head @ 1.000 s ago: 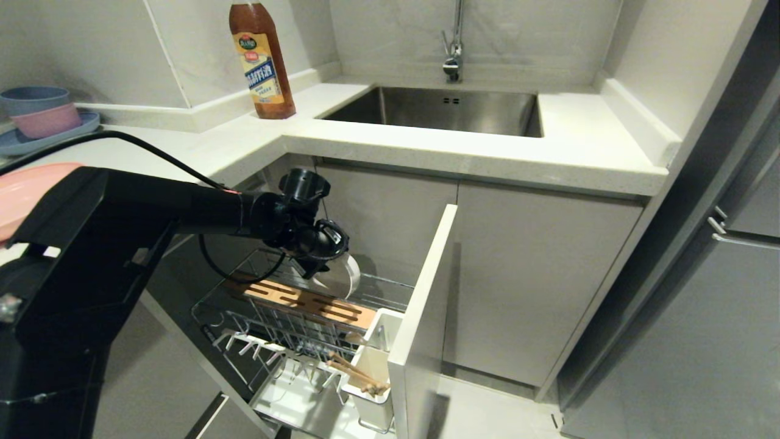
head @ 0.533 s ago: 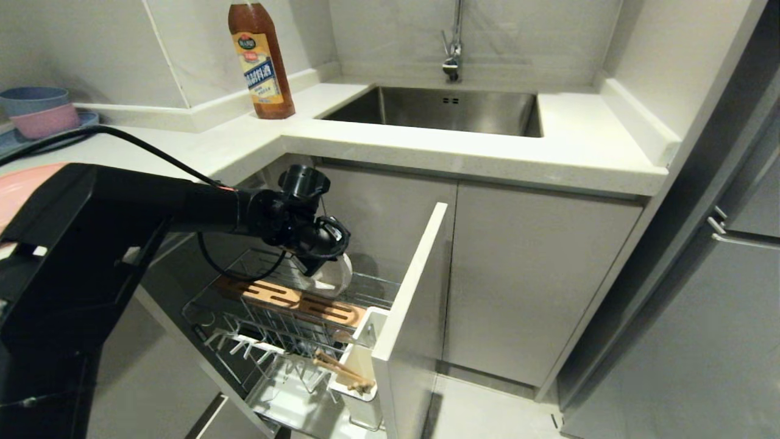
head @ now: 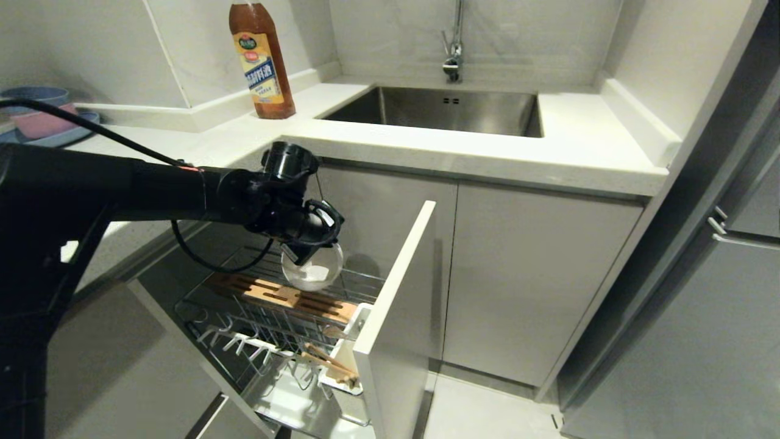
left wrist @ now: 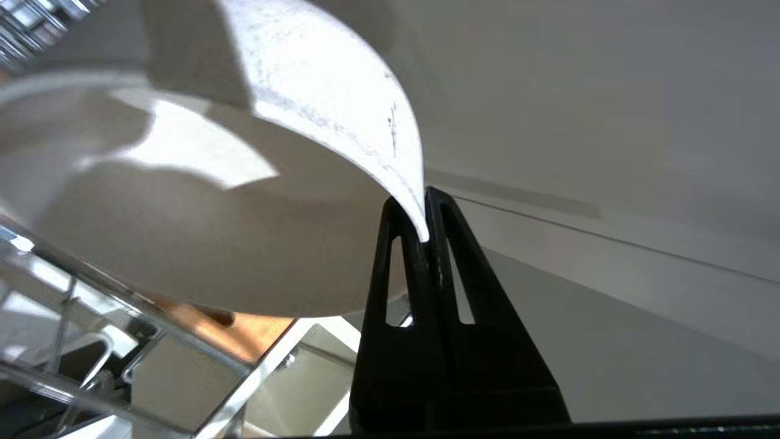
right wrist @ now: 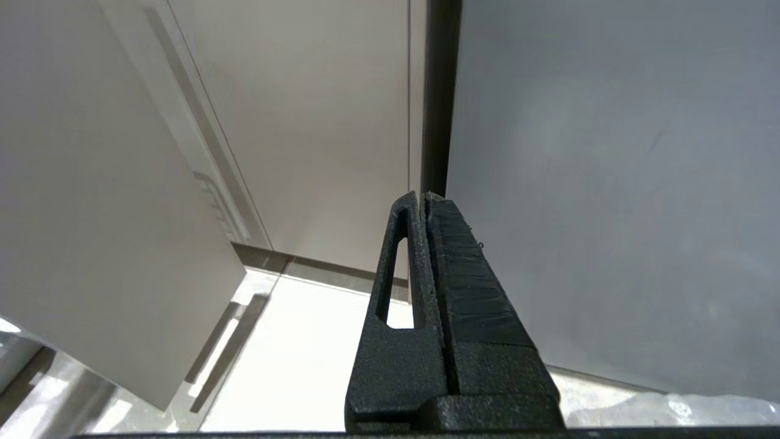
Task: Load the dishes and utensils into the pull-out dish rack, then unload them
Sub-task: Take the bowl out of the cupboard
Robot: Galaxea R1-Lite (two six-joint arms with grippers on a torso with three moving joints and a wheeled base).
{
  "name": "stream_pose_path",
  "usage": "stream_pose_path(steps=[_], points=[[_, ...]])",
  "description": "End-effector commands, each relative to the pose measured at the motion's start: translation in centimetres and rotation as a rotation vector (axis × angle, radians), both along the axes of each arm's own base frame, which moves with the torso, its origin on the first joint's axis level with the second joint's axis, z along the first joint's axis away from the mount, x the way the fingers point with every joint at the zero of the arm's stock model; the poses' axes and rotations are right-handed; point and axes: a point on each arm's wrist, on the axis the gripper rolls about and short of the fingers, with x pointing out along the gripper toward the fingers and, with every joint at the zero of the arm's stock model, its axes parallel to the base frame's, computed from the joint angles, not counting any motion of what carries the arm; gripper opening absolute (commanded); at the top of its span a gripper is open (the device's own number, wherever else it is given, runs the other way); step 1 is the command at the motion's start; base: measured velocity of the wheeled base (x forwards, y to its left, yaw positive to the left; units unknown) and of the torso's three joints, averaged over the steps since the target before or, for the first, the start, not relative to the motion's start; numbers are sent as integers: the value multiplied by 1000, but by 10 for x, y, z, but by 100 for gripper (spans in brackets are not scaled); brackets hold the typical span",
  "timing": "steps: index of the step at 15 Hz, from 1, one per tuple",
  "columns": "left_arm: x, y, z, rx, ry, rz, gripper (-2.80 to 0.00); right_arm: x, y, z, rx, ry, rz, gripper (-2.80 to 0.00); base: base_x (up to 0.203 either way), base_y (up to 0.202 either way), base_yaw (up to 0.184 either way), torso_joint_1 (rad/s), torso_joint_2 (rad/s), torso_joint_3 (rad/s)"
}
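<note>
The bowl (head: 312, 273) has risen off the dish rack (head: 274, 305), left claw (left wrist: 425, 228) clamped on its rim.

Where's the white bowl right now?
In the head view the white bowl is left of centre, pinched by its rim in the left claw, hanging tilted above the wooden block of the pull-out dish rack, below the counter edge.

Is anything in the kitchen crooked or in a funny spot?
Yes: the plain cream-white bowl hangs tipped on its side above the chrome wire pull-out dish rack, pinched by its rim in the left pincer. Nothing looks spilled or broken.
</note>
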Motion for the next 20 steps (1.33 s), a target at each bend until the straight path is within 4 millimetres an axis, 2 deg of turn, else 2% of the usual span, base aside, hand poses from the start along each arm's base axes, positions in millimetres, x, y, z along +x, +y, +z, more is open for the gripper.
stream_pose_path(steps=[1,4,9,14,17,20], points=[[-9,-3,12,-15,-25,-12,-280,0,0,-1,1,3,1,-280,0,0,0,0,0,0],[-21,-10,22,-28,-36,-29,-280,0,0,-1,0,3,1,-280,0,0,0,0,0,0],[-62,-10,70,-61,-144,-60,-280,0,0,-1,1,3,0,-280,0,0,0,0,0,0],[-136,4,140,-78,-344,-65,-280,0,0,0,0,1,1,-280,0,0,0,0,0,0],[-192,28,180,-56,-506,-89,-280,0,0,-1,0,2,1,-280,0,0,0,0,0,0],[-238,64,219,72,-707,-50,-280,0,0,0,-1,2,1,-280,0,0,0,0,0,0]])
